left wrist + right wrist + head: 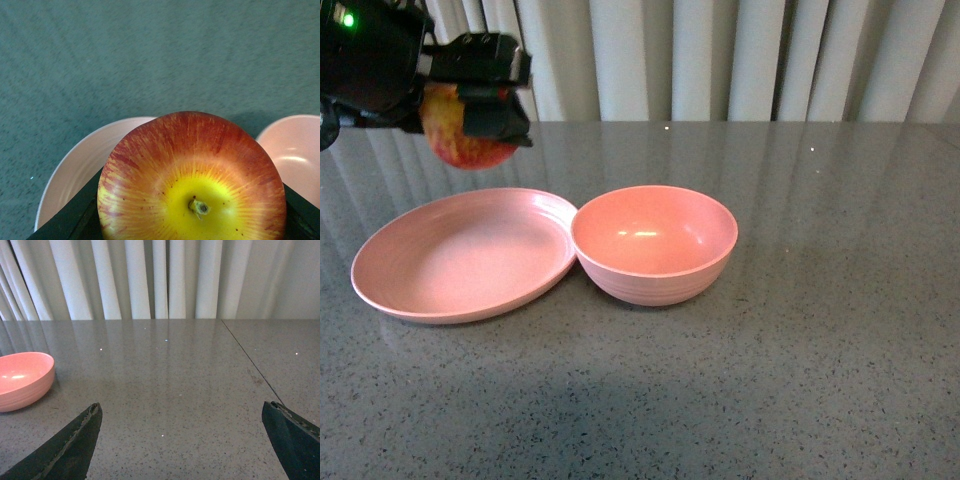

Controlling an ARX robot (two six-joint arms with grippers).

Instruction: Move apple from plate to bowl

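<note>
My left gripper (480,105) is shut on the red, yellow-streaked apple (455,142) and holds it in the air above the far middle part of the pink plate (440,295). The plate is shallow, wide and bare. Touching its right rim stands the deep pink bowl (655,275), with nothing inside. In the left wrist view the apple (192,175) fills the lower middle, stem up, with black fingers (75,220) at both sides, the plate (75,170) below it and the bowl (295,150) beside. My right gripper (182,427) hangs open over bare table, the bowl (22,377) off to one side.
The grey speckled table (820,350) stretches around both dishes. White pleated curtains (720,60) close off the far edge. A thin seam (250,360) runs across the tabletop in the right wrist view.
</note>
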